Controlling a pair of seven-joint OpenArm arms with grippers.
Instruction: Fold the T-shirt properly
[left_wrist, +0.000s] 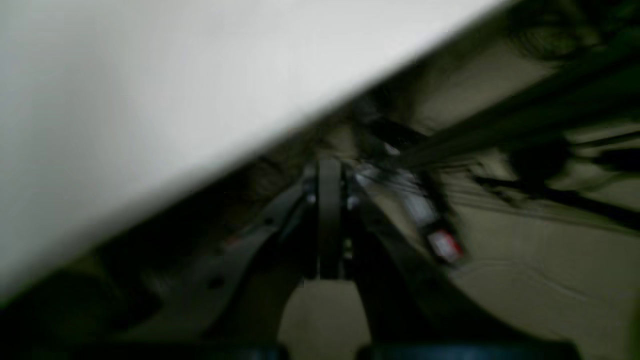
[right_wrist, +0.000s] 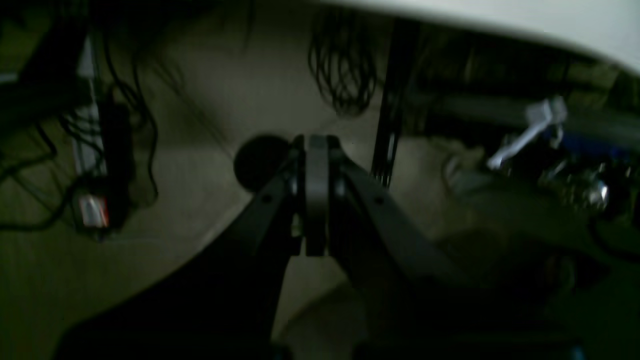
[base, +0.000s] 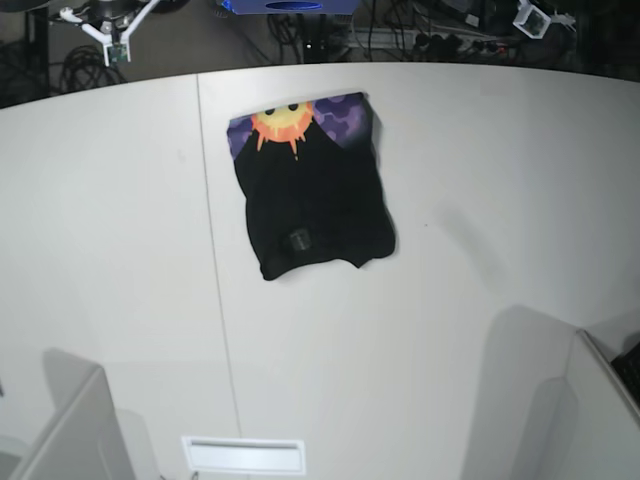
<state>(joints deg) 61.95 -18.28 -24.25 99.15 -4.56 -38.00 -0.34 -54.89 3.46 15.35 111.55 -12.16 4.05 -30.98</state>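
The T-shirt lies folded into a compact black shape at the back middle of the white table. A strip of its orange sun print on purple shows along the far edge, and a small grey label sits near the front edge. No gripper touches it. In the left wrist view my left gripper is shut on nothing, hanging beside the table edge over the floor. The right wrist view shows my right gripper shut and empty too, also off the table.
Grey panels rise at the front left and front right of the table. A slot sits at the front edge. Cables and a power strip lie on the floor below.
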